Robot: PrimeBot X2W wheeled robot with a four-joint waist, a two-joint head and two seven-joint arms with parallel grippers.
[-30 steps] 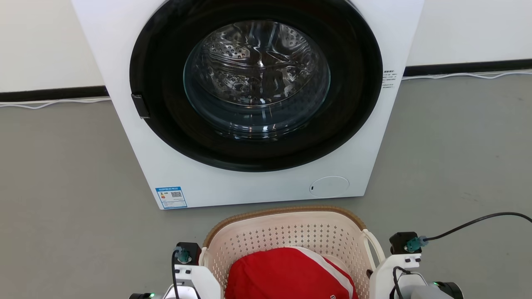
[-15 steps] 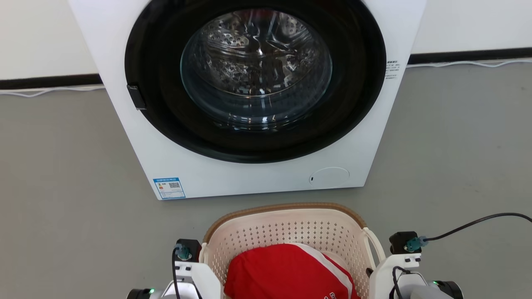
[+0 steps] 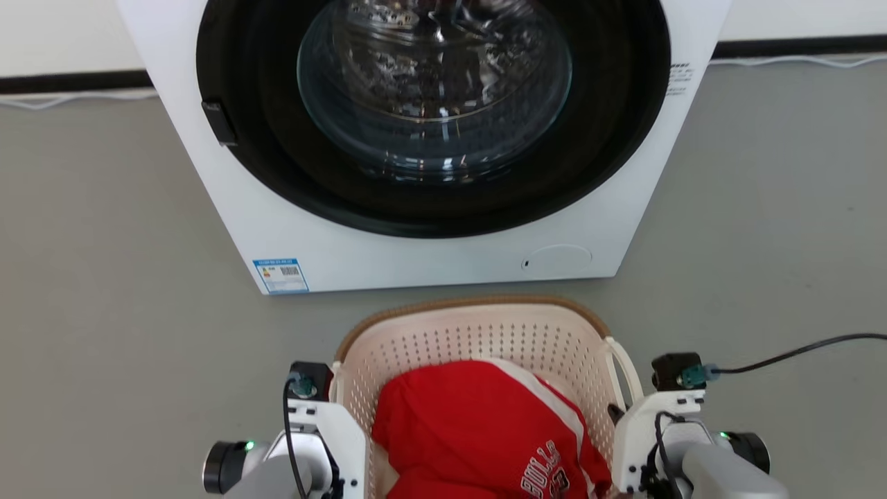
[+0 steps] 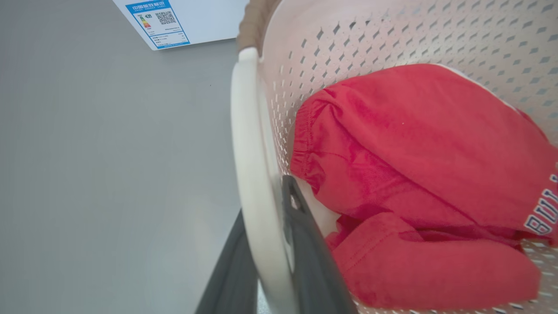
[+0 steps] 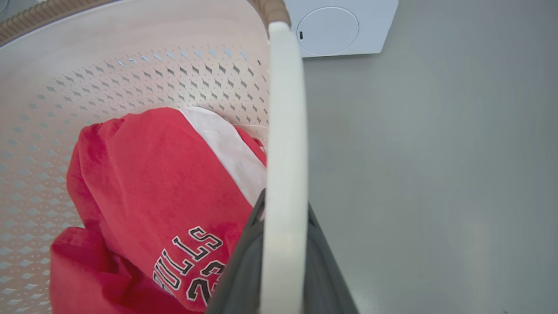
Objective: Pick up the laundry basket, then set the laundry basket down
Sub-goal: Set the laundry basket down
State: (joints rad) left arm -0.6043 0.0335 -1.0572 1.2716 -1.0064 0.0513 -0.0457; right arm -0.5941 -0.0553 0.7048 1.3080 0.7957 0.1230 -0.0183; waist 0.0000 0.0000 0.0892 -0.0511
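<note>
Head view, basket: the laundry basket (image 3: 478, 326) is seen low before the robot, just in front of the washing machine (image 3: 429, 267), with a red jersey (image 3: 471, 423) lying inside it.
Head view, arms: the left arm (image 3: 326, 443) and the right arm (image 3: 644, 436) are set against the basket's two sides.
Left wrist view, fingers: the left gripper (image 4: 266, 205) is closed narrowly on the left handle (image 4: 248, 144), with one finger on either side of the white loop.
Right wrist view, fingers: the right gripper (image 5: 285, 205) is clamped the same way on the right handle (image 5: 283, 109).
Done: both handles are judged to be secured.
Unclear: whether the basket is clear of the grey floor (image 3: 104, 277) cannot be told.
Left: the lift, if it is not yet made, and the setting down.
</note>
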